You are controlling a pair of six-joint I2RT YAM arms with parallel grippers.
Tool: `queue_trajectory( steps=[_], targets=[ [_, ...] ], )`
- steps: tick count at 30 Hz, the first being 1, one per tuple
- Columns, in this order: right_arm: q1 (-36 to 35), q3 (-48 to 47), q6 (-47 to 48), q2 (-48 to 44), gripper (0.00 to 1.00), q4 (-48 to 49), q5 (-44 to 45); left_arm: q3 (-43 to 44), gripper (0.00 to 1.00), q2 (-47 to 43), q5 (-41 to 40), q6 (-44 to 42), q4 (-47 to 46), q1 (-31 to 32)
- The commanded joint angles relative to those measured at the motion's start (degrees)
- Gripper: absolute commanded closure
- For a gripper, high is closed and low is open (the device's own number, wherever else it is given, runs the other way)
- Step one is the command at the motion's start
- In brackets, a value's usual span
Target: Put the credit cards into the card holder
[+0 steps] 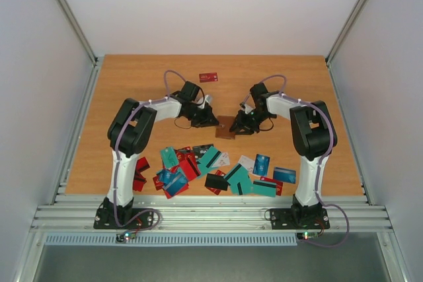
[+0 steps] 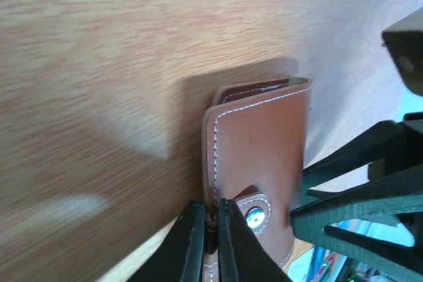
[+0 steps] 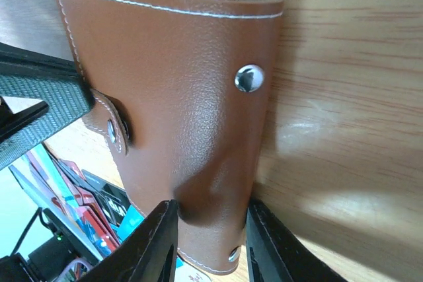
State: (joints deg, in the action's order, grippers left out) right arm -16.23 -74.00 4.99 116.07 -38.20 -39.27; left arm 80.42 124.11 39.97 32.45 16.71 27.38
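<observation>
Likely light, supple, slippery leather: card holder point(image 2: 261, 143). Its stitched edge pinched tight by left gripper point(image 2: 210, 229); its opposite side near part-open jaws of right gripper point(image 3: 208, 221).

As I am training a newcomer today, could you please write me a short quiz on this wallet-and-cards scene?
1. True or false: the brown wallet lies untouched.
2. The lone red card lies: A) on the far part of the table; B) inside the wallet; C) in a pincer.
3. Which pincers grip the wallet?
Key: 1 false; 2 A; 3 only the left pincer.
</observation>
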Motion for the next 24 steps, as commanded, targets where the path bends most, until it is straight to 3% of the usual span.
queue_trajectory(
  steps=[1,6,8,9,10,17,20,24],
  targets=[
    [-0.47,-0.46,-0.94,0.90,0.71,1.89,-1.84,-1.76,0.98,-1.93,4.70,3.04,-7.67,0.92],
    [-0.09,0.41,-0.78,-2.27,0.67,1.57,-1.96,-2.18,1.00,-4.75,4.98,4.64,-7.91,0.97],
    [0.89,1.66,-1.17,-4.56,0.58,2.12,-2.49,-2.35,1.00,-6.64,4.86,4.64,-7.27,0.93],
    [3.12,3.71,-2.90,-7.44,0.47,3.87,-4.23,-2.52,1.00,-9.42,4.78,4.81,-6.49,0.91],
    [4.12,4.80,-3.76,-8.88,0.43,4.90,-5.34,-2.53,1.00,-10.68,4.91,5.03,-6.12,0.88],
    [9.49,11.36,-11.66,-18.42,0.22,15.24,-18.09,-2.04,1.00,-18.09,6.83,6.22,-3.60,0.84],
    [10.34,12.46,-14.30,-21.23,0.19,18.88,-22.38,-0.97,1.00,-20.77,7.07,5.82,-0.75,0.63],
    [10.86,12.81,-18.06,-23.87,0.25,23.79,-27.42,0.16,1.00,-23.22,9.54,6.51,1.12,0.23]
  ],
)
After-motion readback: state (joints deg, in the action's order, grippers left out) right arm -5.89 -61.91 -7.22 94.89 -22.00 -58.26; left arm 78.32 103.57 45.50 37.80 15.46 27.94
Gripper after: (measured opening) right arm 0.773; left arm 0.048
